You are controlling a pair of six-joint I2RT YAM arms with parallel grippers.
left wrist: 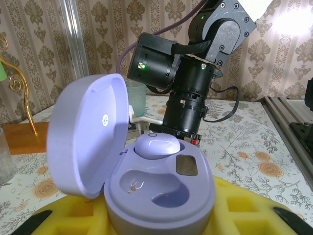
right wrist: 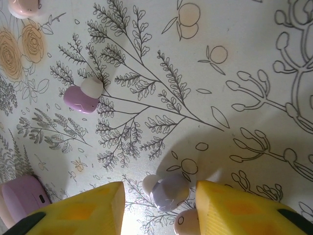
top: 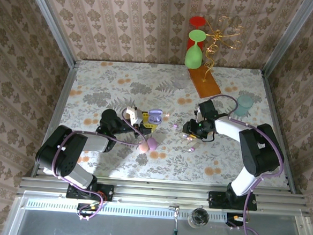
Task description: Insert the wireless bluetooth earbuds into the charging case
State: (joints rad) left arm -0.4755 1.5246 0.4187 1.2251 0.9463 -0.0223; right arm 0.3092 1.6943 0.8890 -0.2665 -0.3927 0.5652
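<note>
lilac earbud, between parted jaws, right gripper

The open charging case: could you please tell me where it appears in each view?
Top external: charging case, open, just left of centre.
Left wrist: lower centre, lid raised at left, resting on yellow fingers.
Right wrist: a lilac body at the bottom-left edge; cannot tell whether it is this case.
Shared landmark: the right arm, right of the case from above, behind it from the left wrist.
</note>
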